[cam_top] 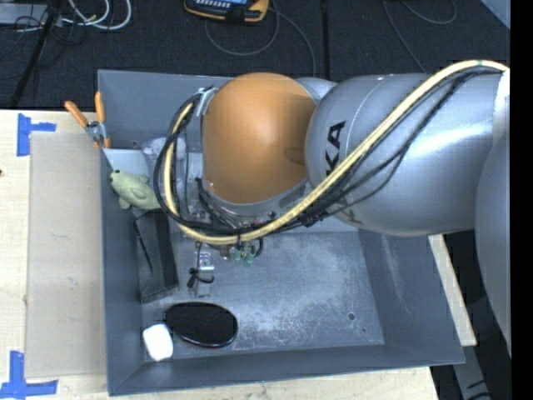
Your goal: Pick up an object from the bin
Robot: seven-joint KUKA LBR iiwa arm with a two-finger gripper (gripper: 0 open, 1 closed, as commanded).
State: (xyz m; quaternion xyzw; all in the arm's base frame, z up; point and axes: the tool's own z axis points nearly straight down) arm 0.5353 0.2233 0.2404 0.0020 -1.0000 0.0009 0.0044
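Grey bin (333,298); gripper (200,275) beside dark flat box (156,252); black oval (200,324) near.

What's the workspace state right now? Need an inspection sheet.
surface: grey bin floor, dusty.
job's things: pale green soft toy at the view's left wall; black flat bar below it; black oval disc and white block near the view's lower-left corner.
clutter: orange-handled tool at the bin's top-left corner.
grippers: gripper low beside the bar; state unreadable.
cables: yellow and black cables looped round the wrist.
surroundings: pendant on dark floor.
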